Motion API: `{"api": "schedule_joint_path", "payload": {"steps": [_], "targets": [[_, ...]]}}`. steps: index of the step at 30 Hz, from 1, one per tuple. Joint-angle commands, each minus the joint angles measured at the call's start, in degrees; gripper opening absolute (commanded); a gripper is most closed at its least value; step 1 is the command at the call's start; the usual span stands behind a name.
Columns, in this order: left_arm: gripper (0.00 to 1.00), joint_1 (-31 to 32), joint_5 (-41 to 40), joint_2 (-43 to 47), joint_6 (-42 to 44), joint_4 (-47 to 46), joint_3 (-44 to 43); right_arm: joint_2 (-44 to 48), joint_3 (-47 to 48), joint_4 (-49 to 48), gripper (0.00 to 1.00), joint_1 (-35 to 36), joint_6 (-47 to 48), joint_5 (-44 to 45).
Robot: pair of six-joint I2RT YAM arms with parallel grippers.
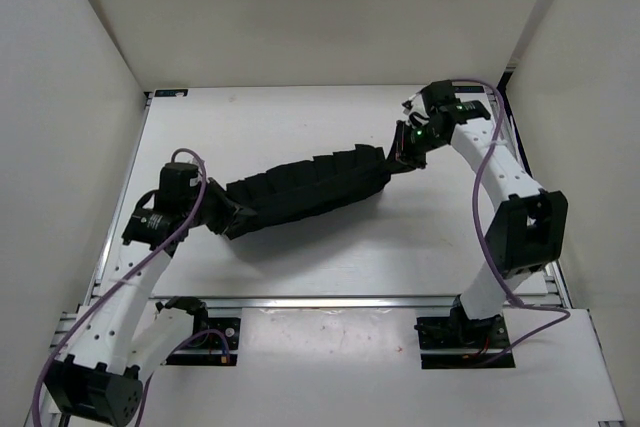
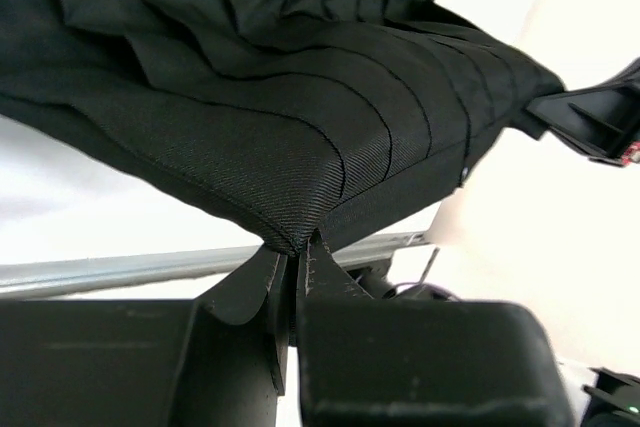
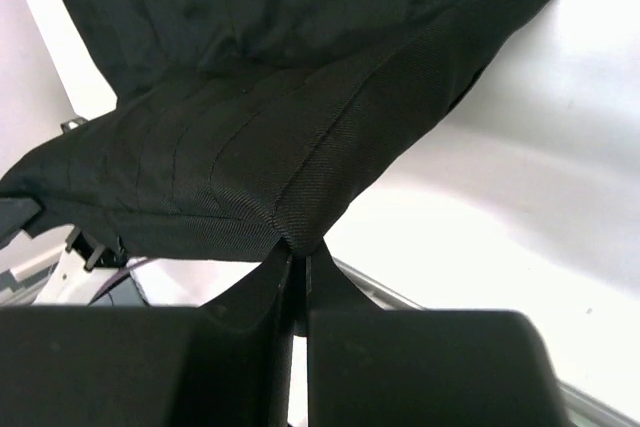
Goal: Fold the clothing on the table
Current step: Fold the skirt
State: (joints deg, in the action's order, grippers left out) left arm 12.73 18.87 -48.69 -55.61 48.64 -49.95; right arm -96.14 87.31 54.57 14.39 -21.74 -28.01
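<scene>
The clothing [image 1: 305, 188], a black pleated garment, hangs stretched in a long band between my two arms above the white table [image 1: 300, 267]. My left gripper [image 1: 228, 215] is shut on its left corner; in the left wrist view the fabric corner [image 2: 290, 237] is pinched between the fingertips of the left gripper [image 2: 296, 252]. My right gripper [image 1: 400, 155] is shut on the right corner, and the right wrist view shows the clothing [image 3: 250, 137] pinched at the tips of that gripper [image 3: 300, 252]. The pleats run across the band.
White panels wall the table on the left, back and right. A metal rail [image 1: 330, 302] runs along the near edge, with both arm bases just in front of it. Purple cables loop along both arms.
</scene>
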Motion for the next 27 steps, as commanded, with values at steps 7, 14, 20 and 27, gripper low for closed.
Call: {"api": "schedule_joint_path", "payload": {"steps": [7,14,20,27], "targets": [[0.00,-5.8,0.5,-3.8,-1.3,-3.7,-3.1,-10.8,14.6,2.3,0.00,-1.0,1.6,2.9],[0.00,-3.3,-0.7,-6.2,-3.0,-4.3,-4.8,-15.8,20.7,4.1,0.00,-2.1,1.4,3.0],[0.00,-1.2,-1.5,-2.8,-4.8,-1.5,-2.8,-10.0,12.1,2.2,0.00,-1.5,1.2,4.3],[0.00,2.5,-4.1,2.5,-5.4,3.8,-2.1,-1.3,3.7,2.2,0.00,-1.3,1.8,6.1]]}}
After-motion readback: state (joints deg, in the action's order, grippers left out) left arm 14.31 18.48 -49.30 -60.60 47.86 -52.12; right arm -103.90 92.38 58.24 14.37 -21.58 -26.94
